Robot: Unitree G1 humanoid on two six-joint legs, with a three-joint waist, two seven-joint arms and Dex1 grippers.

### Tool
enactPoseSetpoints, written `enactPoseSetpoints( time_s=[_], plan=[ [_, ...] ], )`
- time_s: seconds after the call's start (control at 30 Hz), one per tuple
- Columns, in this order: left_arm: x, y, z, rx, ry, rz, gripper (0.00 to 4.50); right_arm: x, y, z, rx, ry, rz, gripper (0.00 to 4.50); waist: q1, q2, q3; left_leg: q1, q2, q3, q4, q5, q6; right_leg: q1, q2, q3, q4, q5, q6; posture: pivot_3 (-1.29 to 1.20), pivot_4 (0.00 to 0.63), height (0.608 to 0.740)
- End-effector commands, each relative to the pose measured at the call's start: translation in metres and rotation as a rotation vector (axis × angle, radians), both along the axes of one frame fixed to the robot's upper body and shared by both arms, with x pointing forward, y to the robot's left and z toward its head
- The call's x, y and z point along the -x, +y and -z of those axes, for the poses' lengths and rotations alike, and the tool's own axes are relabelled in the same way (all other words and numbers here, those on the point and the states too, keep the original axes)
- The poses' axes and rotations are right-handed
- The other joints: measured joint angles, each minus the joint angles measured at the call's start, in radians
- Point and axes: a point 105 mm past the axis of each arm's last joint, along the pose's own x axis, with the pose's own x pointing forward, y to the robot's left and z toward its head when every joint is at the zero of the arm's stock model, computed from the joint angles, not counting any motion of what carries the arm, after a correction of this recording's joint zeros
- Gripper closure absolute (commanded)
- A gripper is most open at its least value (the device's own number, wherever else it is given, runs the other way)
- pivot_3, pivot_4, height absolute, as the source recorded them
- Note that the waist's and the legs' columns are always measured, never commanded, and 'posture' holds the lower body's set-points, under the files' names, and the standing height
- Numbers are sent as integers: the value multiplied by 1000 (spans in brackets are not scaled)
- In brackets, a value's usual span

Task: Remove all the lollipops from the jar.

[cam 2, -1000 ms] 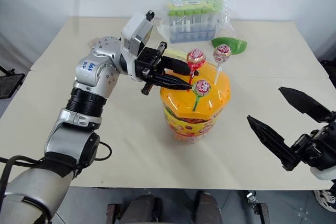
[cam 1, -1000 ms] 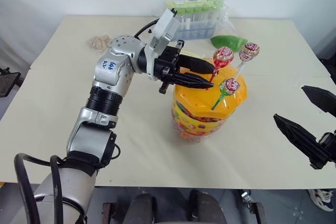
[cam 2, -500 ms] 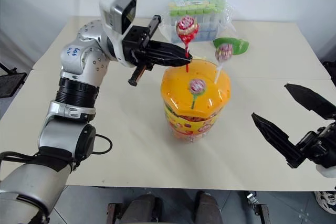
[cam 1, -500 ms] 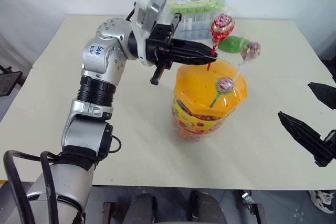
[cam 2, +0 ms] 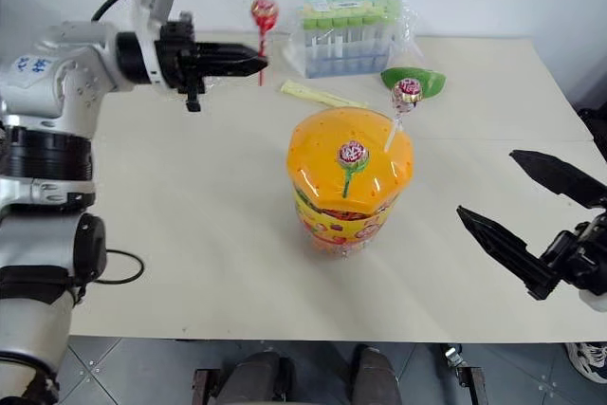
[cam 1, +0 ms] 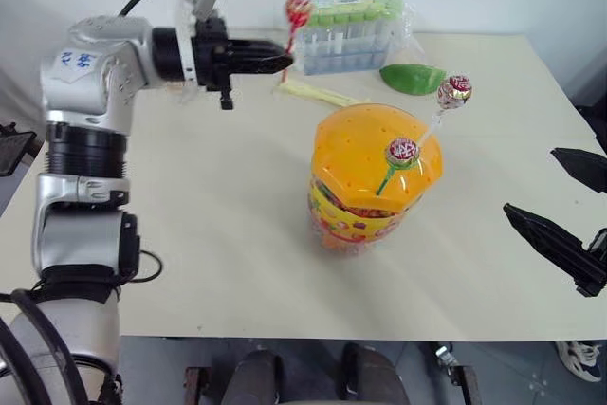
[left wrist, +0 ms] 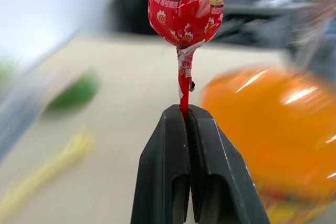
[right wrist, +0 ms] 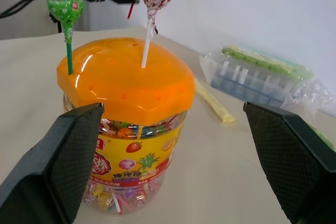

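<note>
Left gripper [cam 1: 283,61] is clamped on the red stick of the red-stick lollipop [cam 1: 298,9], candy head up, held off at about 10 o'clock from the jar [cam 1: 375,177], over the table [cam 1: 218,234] to the left of the pack of green-capped tubes [cam 1: 349,30]. In the left wrist view both fingers [left wrist: 165,171] pinch the stick just under the wrapper; I judge a grip that high stops the candy swinging. The jar sits mid-table with its orange dotted lid on. Two lollipops stand in lid holes: the green-stick lollipop [cam 1: 402,151] at the front and the white-stick lollipop [cam 1: 453,91] leaning toward 2 o'clock. So one out, two to go, as I read it. Right gripper [cam 1: 569,225] waits at 3 o'clock of the jar, jaws spread wide, holding nothing, probably parked clear of the left arm's work. The pale yellow flat stick [cam 1: 318,93] lies at 11 o'clock of the jar, and a green leaf-shaped piece [cam 1: 413,76] at 1 o'clock. Next I'd lay the held one on bare table, apart from the jar.
</note>
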Motion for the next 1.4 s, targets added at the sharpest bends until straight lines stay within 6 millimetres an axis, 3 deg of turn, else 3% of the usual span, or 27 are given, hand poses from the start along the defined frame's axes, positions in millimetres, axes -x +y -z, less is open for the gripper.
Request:
enactPoseSetpoints(
  time_s=[0.03,0.23,0.5,0.57,0.63,1.03,1.23,1.4],
  plan=[
    [-2,30,29,-137,121,-213,4474,-5,0,-1,18,-1,-24,0,-4,0,0,0,0,0,0,0,0,0,0,0,0,0,0,0,150,740],
    [12,88,100,-378,374,-495,4474,-14,2,3,15,8,-61,0,-5,-3,2,-1,0,0,0,0,0,-1,0,0,0,0,0,0,150,740],
    [31,119,137,-460,544,-624,4474,-24,4,5,11,6,-89,0,-4,-4,3,-1,0,0,0,0,-1,-1,0,0,1,0,0,0,150,740],
    [34,124,137,-494,560,-639,4026,-26,4,5,12,7,-94,0,-4,-4,3,-1,0,0,0,0,-1,-1,0,0,1,0,0,0,150,740],
    [37,129,133,-531,548,-648,3605,-27,4,6,13,5,-95,0,-6,-5,3,-1,0,0,0,0,-1,-1,0,0,1,0,0,0,150,740],
    [41,111,66,-487,350,-517,27,-27,1,5,21,3,-93,0,-5,-6,3,-2,0,3,0,0,-1,-5,0,3,2,0,0,0,150,740],
    [39,77,33,-361,132,-245,27,-20,5,2,37,1,-93,0,-4,-6,4,-2,0,5,0,0,-1,-6,0,4,2,0,0,0,150,740],
    [47,44,6,-45,-115,48,27,-30,10,2,35,94,-72,0,-6,-6,4,-1,0,7,2,0,-1,-7,0,7,5,0,0,0,150,740]
  ],
)
